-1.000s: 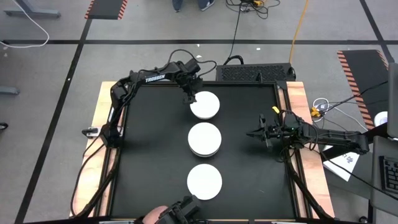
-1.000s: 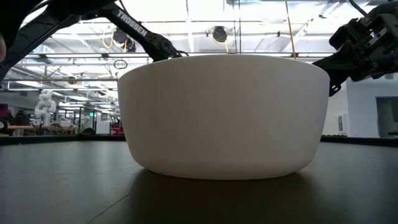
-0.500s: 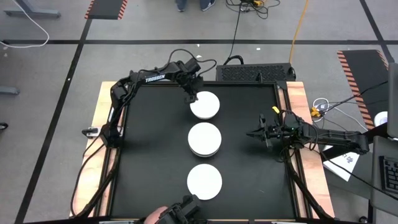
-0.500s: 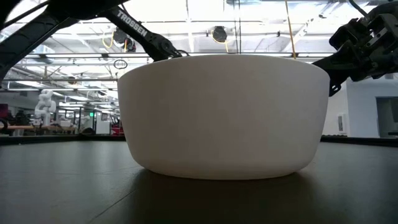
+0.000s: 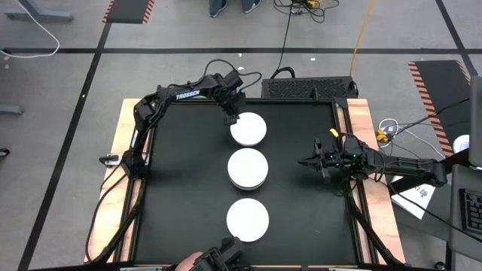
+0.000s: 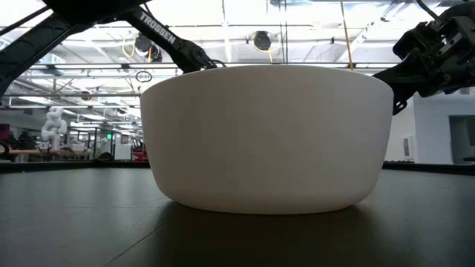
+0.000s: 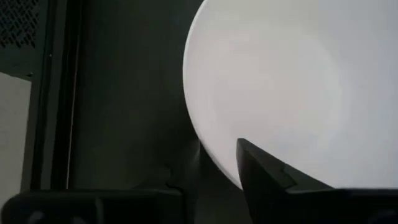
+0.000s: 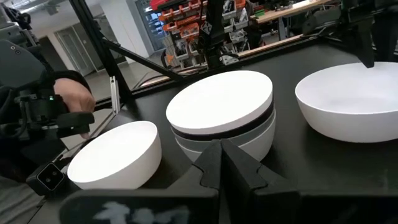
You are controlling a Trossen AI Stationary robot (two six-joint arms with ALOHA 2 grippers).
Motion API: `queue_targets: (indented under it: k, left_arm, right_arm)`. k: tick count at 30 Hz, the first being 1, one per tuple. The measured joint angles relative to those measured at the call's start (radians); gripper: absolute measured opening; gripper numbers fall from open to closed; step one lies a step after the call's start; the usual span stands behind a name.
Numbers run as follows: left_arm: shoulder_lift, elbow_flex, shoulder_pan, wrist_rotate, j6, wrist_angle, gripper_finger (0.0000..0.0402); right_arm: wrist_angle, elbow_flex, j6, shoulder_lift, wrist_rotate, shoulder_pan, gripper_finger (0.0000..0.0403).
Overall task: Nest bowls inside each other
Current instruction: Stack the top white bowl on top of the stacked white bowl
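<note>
Left gripper (image 5: 232, 118): at the rim of the far round white bowl (image 5: 248, 128), one dark finger (image 7: 273, 183) over the bowl's inside, the other outside the wall; narrowly parted astride the rim, cannot tell whether pinching it.
Far round white bowl: directly under and ahead of the left gripper, upright on the black table top (image 5: 181, 181).
Right gripper (image 5: 307, 161): hovering off to the side of the bowl row, fingers pressed together, holding nothing.
Stack of nested bowls (image 5: 248, 168): straight ahead of the right gripper, near it; white bowl uppermost, black and grey rims showing beneath in the right wrist view.
Near plain white bowl (image 5: 248, 219): farthest from the left gripper, past the stack, standing alone; fills the low view.
Person's hand (image 8: 76, 99): beyond the near bowl, at the table's edge, beside a dark device.
</note>
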Motion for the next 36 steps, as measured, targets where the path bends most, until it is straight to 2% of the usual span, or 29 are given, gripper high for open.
queue_targets:
  k: [4,12,17,28,36]
  left_arm:
    - [0.004,0.000,-0.010,-0.016,0.001,0.008,0.0104]
    - [0.080,-0.001,-0.011,-0.085,-0.025,0.029,0.0140]
    - [0.091,-0.001,-0.010,-0.108,-0.013,0.044,0.0145]
    - [0.086,0.012,-0.005,-0.107,-0.006,0.029,0.0145]
    - [0.083,0.100,-0.005,-0.084,-0.027,-0.031,0.0145]
  right_arm:
    - [0.000,0.000,0.000,0.000,0.000,0.000,0.0000]
    - [0.001,0.000,0.005,0.002,0.000,0.000,0.0000]
    - [0.001,0.000,0.015,0.005,0.000,0.000,0.0000]
    - [0.001,0.000,0.015,0.006,0.000,0.000,0.0000]
    - [0.001,0.000,0.015,0.006,0.000,0.000,0.0000]
